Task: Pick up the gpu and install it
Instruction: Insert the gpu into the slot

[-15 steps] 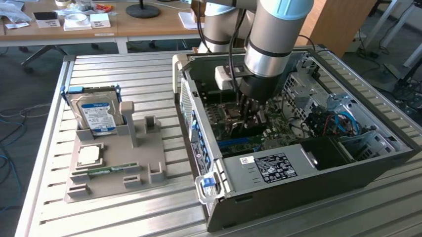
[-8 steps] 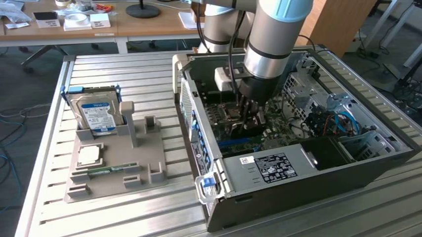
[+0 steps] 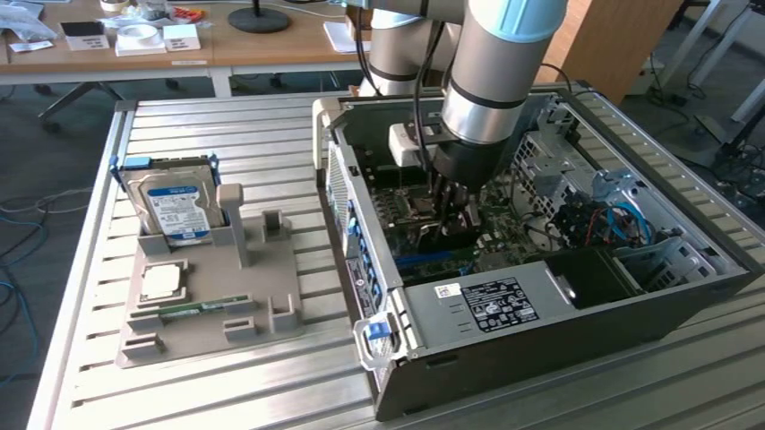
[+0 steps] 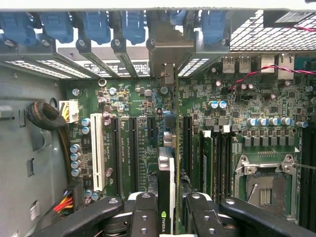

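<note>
Currently the gpu (image 4: 167, 197) is standing on edge between the jaws of the gripper (image 4: 168, 217), which are clamping on its upper edge, one jaw on each flat face. In the wrist view the card is running lengthwise above the expansion slots of the motherboard (image 4: 148, 103), its pale metal bracket (image 4: 168, 69) pointing toward the rear slot openings with the blue retainer clips (image 4: 94, 24). Whether the card's lower edge is already entering a slot cannot be told.

Handling judgement: the card is appearing thin, stiff and light, yet fragile; its surface components and edge contacts are tolerating little side load. The sound place to hold it is along the bare upper edge, faces pinched squarely, as is being done now, keeping the card upright so it is not twisting against the slot.

In the exterior view the arm (image 3: 490, 81) is reaching down into the open computer case (image 3: 705, 296), the gripper sitting over the middle of the board. To that view's left, a grey fixture (image 3: 275, 269) on the slatted counter (image 3: 179, 394) is carrying a hard drive (image 3: 174, 210) standing upright and a RAM stick (image 3: 203, 309) lying near its front.
</note>
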Controlling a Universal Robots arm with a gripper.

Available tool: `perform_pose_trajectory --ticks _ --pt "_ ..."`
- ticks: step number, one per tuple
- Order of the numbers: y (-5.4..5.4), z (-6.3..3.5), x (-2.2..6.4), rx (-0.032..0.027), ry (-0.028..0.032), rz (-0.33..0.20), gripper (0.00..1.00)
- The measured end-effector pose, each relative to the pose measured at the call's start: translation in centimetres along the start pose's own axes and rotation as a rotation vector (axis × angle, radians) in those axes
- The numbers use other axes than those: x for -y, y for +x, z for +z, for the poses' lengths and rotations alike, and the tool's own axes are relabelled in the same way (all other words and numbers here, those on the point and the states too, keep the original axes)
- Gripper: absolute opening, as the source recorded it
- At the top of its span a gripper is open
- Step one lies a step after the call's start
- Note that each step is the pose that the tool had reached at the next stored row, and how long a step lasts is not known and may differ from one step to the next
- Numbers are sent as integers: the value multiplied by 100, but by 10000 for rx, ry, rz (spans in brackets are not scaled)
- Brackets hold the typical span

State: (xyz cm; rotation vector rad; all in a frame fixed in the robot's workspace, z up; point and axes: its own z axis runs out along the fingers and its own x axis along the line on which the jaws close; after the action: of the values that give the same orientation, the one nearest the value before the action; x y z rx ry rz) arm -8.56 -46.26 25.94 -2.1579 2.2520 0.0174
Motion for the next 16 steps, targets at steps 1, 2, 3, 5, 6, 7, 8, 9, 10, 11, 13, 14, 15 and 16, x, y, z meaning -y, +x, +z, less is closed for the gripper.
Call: perform_pose_trajectory --ticks 1,2,3,5,6,7,8,9,10,11,13,14,15,16 --pt "0 12 0 1 1 0 27" --pt "1 19 0 -1 -2 0 27" --pt "1 19 -1 -4 -4 0 27" --pt "1 19 0 -5 -4 0 27" --pt "1 21 0 -6 -4 0 27" --pt "1 31 0 0 -3 0 27" --pt "1 42 0 -1 -2 0 27" --pt "2 45 -1 -3 -4 0 27" --pt "2 45 0 -4 -4 0 27" --pt "2 45 -1 -4 -4 0 27" --pt "2 46 -1 -5 -4 0 27" --pt "1 56 0 -2 -3 0 27" --pt "2 71 -1 0 -2 0 27" --pt "2 79 -1 0 -2 0 27"
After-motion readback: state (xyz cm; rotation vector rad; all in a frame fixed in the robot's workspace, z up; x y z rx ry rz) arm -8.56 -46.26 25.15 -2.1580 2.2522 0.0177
